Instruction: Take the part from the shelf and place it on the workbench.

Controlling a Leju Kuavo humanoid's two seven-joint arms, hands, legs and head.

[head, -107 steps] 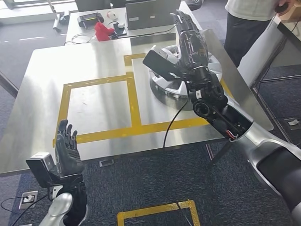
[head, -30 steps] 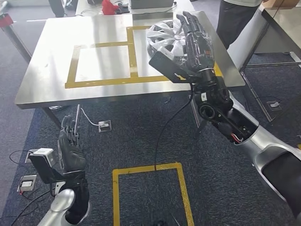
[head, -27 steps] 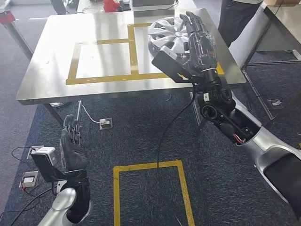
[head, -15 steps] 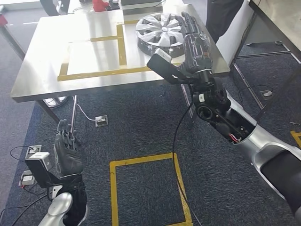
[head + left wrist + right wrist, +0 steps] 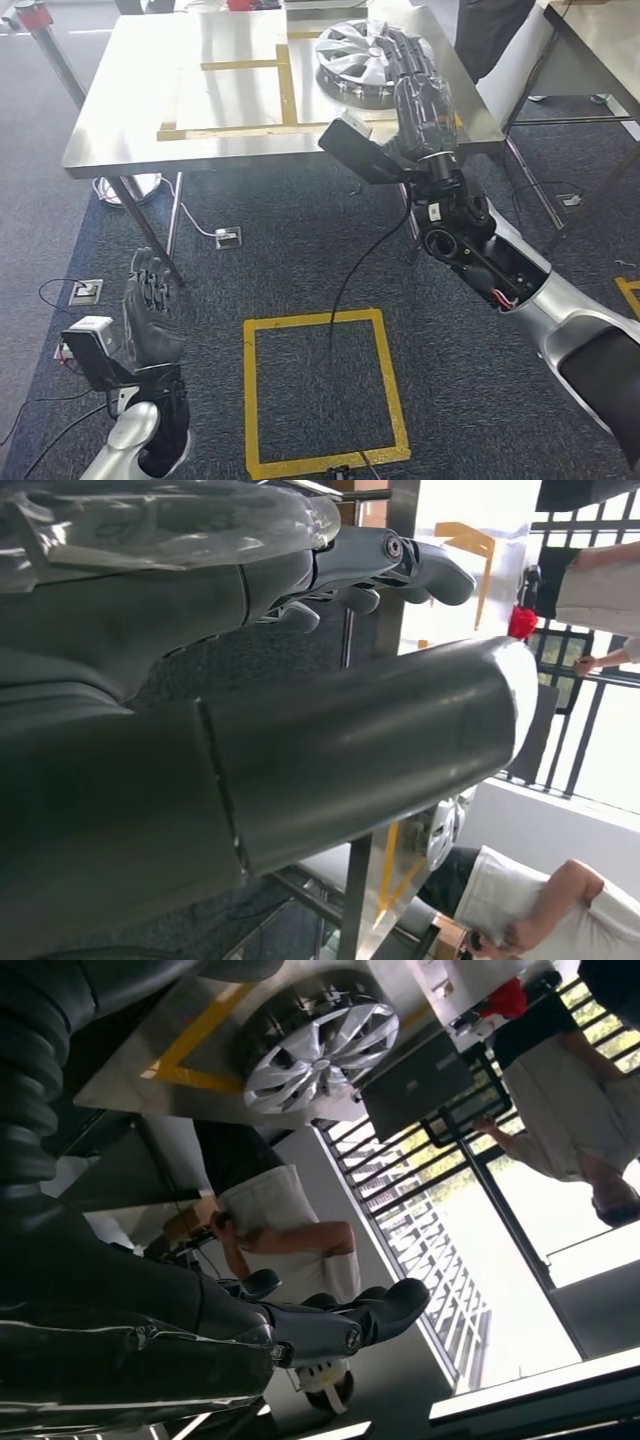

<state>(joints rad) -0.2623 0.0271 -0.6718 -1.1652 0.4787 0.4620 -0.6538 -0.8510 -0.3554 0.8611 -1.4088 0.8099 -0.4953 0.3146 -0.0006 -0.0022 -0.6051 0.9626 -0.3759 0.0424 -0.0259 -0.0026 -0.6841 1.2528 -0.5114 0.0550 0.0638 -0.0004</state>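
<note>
**Hubcap on the desk, both hands empty**

The hubcap (image 5: 362,55) lies flat on the desk (image 5: 128,110), in the taped box on the right. Right hand (image 5: 419,95) hovers well short of it, fingers spread. Left hand (image 5: 147,325) hangs low, open. Right wrist view catches a person (image 5: 287,1225) beyond the desk

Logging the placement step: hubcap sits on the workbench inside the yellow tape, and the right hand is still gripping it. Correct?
Not quite. The hubcap does lie on the workbench within the yellow tape, but the right hand holds nothing: the head view shows its fingers straight, in front of the hubcap's rim rather than closed on it.
</note>
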